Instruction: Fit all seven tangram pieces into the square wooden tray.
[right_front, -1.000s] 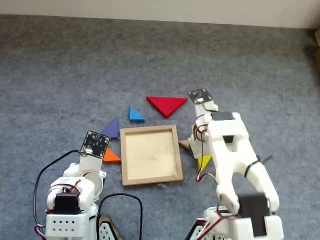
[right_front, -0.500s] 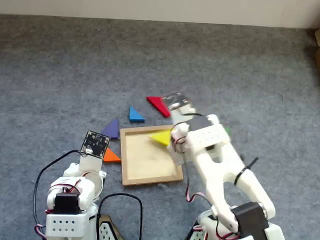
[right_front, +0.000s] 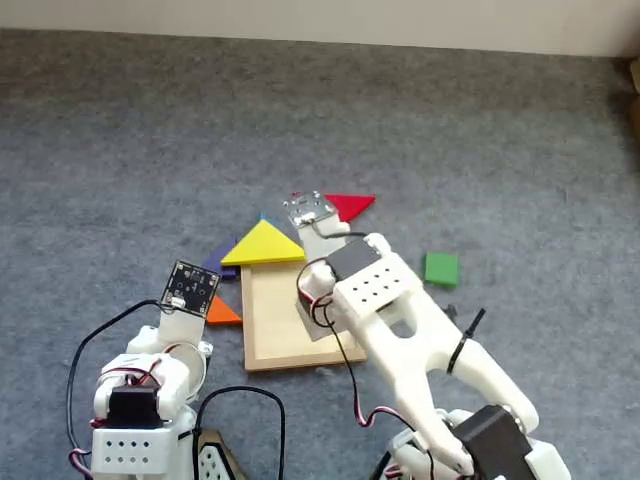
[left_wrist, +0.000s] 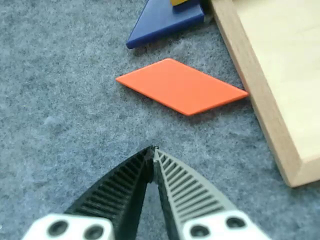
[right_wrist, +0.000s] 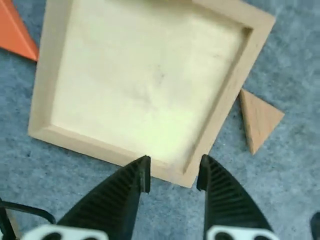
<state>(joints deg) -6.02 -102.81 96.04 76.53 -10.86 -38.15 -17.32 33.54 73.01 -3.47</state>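
Right tool released, above the square wooden tray; left tool clenched, flat orange parallelogram piece just ahead.

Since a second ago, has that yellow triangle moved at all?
Yes. The yellow triangle went from the carpet on the right of the wooden tray, across it, to the tray's far left corner.

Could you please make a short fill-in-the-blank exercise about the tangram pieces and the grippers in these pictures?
1. The parallelogram in front of the left gripper is ___ in colour.
2. The green piece on the carpet is a ___.
3. The right gripper, above the wooden tray, is ___.
Missing words: orange; square; open.
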